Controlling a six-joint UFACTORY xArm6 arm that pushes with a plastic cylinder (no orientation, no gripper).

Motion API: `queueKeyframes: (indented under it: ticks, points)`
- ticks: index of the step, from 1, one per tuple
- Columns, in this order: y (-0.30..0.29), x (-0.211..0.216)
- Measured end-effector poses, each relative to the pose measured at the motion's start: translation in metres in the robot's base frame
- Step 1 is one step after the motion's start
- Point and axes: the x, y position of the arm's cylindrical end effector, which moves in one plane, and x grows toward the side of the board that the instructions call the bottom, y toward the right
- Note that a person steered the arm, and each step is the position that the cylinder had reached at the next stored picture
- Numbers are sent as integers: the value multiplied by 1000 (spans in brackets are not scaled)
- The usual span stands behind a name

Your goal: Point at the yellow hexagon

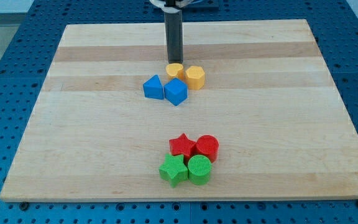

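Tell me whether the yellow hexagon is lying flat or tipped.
Flat. The yellow hexagon shows a level top face, beside the yellow heart; my tip is behind that heart.

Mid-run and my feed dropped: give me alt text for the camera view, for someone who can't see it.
My tip stands just behind the yellow heart, with the yellow hexagon right beside it to the view's right. Two blue blocks sit just below them on the wooden board. Near the view's bottom cluster a red star, red cylinder, green star and green cylinder.
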Motion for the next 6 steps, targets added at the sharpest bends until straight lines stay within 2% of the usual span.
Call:
queueKeyframes:
  ticks: [1, 3, 4, 5, 6]
  points:
    - [1, 1]
    - [-9, 31]
    - [-8, 19]
    - [30, -15]
    - [73, -13]
